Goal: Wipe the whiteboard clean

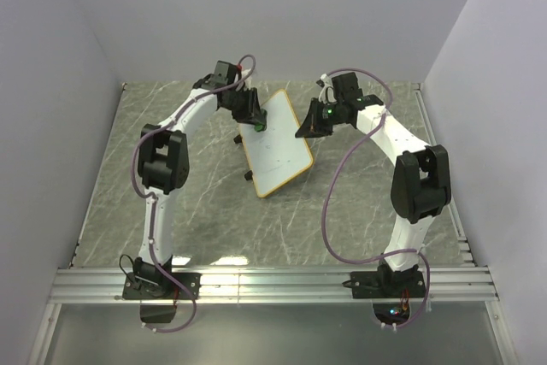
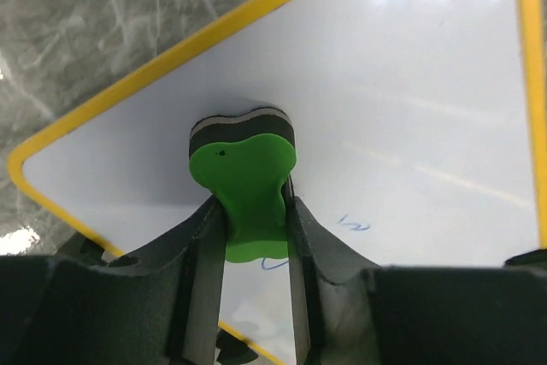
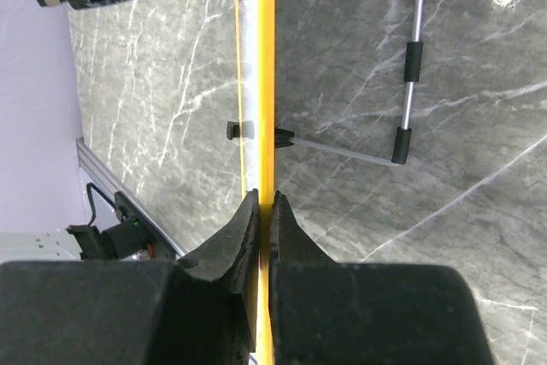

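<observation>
Eraser, green and bow-shaped (dark layered base), on glossy whiteboard

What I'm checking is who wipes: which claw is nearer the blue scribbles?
Left. The left claw holds the green eraser beside the blue scribbles; the right claw clamps the whiteboard by its frame edge.

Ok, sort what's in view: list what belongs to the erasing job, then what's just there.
Job: whiteboard, green eraser in left gripper, right gripper clamping the board's edge, blue scribbles.
Just there: marble table, aluminium rail.
</observation>
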You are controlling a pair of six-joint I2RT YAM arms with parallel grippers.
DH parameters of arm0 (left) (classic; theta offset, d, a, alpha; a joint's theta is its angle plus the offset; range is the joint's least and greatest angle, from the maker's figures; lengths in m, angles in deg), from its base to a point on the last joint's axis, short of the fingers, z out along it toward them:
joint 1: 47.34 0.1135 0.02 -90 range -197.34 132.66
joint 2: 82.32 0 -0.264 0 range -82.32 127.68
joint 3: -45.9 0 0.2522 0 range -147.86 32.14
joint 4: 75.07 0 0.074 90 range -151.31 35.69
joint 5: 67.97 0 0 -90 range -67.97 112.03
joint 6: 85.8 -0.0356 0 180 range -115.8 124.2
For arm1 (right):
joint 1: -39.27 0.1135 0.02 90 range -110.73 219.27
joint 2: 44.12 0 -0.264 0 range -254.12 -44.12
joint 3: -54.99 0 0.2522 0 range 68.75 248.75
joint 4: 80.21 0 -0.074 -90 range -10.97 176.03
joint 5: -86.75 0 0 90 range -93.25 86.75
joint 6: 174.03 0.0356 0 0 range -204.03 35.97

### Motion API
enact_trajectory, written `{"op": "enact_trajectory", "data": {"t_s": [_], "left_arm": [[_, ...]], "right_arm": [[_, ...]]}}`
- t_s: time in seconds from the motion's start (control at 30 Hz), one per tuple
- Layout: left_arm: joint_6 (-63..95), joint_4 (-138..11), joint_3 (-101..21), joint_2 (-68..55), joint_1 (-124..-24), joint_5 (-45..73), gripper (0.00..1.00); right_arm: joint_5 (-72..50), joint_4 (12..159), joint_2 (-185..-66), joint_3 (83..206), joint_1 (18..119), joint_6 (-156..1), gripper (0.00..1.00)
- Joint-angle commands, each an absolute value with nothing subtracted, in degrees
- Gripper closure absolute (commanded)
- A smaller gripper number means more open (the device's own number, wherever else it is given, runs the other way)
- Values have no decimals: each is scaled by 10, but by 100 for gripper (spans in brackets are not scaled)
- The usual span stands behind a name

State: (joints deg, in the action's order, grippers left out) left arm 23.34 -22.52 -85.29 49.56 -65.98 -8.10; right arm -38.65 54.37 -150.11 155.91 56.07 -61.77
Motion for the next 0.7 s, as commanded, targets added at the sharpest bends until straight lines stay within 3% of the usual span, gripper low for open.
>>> {"op": "enact_trajectory", "data": {"t_s": [0.0, 0.4, 0.67], "left_arm": [[213, -243, -774, 500, -683, -54, 100], [145, -225, -752, 413, -781, -119, 100], [161, -279, -533, 305, -821, -157, 100]], "right_arm": [[-407, 527, -1514, 1584, 587, -626, 100], [-406, 525, -1524, 1598, 587, -625, 100], [-403, 524, -1519, 1595, 588, -626, 100]]}}
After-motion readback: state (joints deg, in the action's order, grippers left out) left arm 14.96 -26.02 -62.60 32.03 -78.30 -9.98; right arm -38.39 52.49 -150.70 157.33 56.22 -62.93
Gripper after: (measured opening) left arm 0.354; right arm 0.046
